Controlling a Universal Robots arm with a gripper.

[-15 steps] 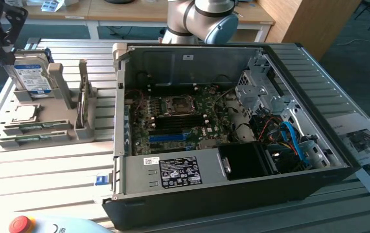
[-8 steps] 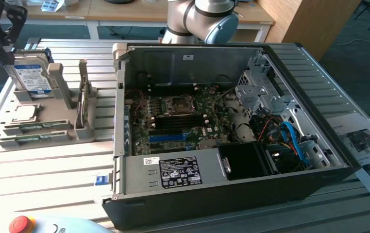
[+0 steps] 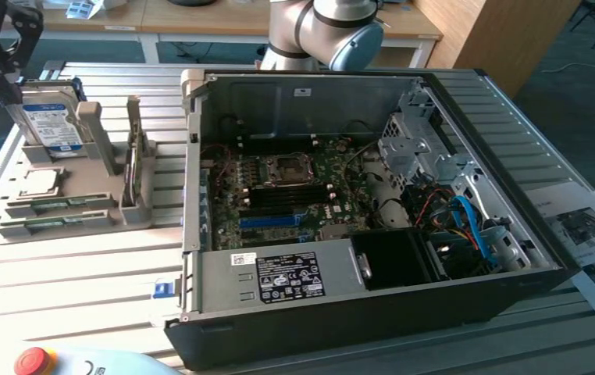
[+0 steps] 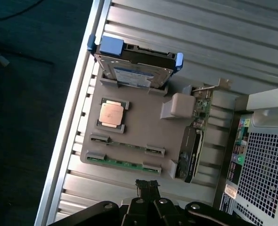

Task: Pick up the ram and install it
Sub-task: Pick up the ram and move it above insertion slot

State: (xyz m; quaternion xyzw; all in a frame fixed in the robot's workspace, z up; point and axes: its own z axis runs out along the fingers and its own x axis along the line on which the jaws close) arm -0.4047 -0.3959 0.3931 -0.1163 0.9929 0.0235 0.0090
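- At the exterior view's left, a grey moulded plastic parts tray (image 3: 94,168) sat on a slatted aluminium table (image 3: 79,273). It was beside an open black desktop computer case (image 3: 381,316).
- Along the tray's lower-left edge in that view lay two long, thin, flat green circuit-board sticks with small dark chips. The inner ram stick (image 3: 58,205) and the outer ram stick (image 3: 53,226) each rested in its own groove, parallel and just beside each other.
- The same tray also held a boxy silver-and-blue hard drive (image 3: 50,125) standing on edge, a square metal-topped processor chip (image 3: 39,183), and a green expansion card (image 3: 136,164) set upright.
- In the wrist view, the dark two-finger gripper (image 4: 146,184) hung clear of the tray and touched nothing. Its fingers were pressed together and empty, with the outer ram stick the nearest part to their tips.
- Inside the case, toward the centre of the exterior view, lay the green motherboard (image 3: 313,168). Its long dark memory slots (image 3: 276,199) appeared to be unfilled.
- Judged from this, the task was at its very start. No stick had been lifted, and both the pick-up and the installation remained to be done.
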